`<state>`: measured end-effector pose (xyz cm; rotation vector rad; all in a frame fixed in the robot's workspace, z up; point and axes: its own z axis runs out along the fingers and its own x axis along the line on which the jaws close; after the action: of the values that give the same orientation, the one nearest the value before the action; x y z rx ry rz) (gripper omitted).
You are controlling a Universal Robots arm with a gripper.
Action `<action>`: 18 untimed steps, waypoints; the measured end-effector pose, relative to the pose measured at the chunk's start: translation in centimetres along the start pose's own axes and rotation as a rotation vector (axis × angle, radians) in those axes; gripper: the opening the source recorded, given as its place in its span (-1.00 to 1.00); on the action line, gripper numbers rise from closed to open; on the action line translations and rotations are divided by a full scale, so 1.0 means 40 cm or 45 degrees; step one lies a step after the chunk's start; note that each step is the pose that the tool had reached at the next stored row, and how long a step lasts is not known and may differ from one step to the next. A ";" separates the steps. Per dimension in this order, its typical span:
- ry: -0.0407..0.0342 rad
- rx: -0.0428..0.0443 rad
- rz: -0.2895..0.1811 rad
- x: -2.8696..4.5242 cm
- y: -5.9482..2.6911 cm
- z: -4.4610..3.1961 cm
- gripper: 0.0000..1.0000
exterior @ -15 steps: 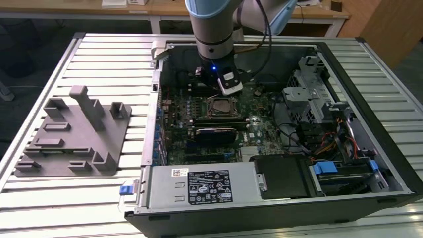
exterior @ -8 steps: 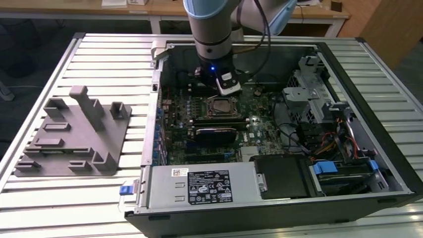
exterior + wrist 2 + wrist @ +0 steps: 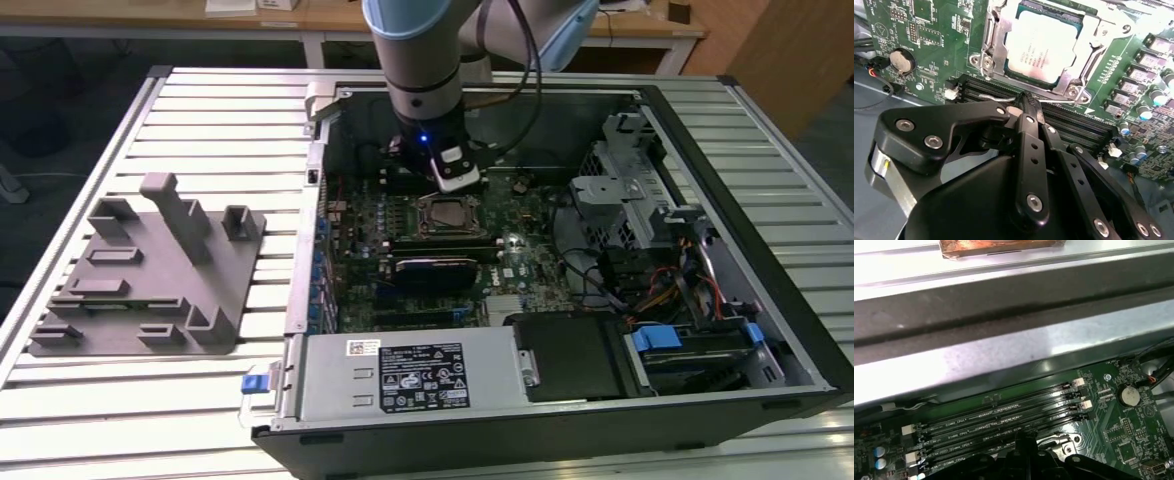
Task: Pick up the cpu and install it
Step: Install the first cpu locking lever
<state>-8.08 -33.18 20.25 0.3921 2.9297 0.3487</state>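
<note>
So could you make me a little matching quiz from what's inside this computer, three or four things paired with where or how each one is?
Things:
1. cpu
2. tool
3. coin battery
4. grey fixture

Places or states:
A. on the slatted table, at the exterior view's left of the case
B. seated in the socket frame
C. round and silver, on the green board
D. black, shut, over the memory slots beside the socket

Pairs: 1-B, 2-D, 3-C, 4-A

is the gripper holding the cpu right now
No, in the second wrist view the cpu sits seated in the socket frame on the motherboard, while the gripper hovers beside it, closed on nothing.
</note>
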 end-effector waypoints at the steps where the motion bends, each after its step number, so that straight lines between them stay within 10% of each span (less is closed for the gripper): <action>1: -0.0036 -0.001 0.000 0.000 0.000 0.002 -0.79; 18: -0.0573 0.004 0.083 0.006 0.000 0.021 -0.79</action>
<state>-8.16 -32.93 19.41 0.4903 2.8789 0.3399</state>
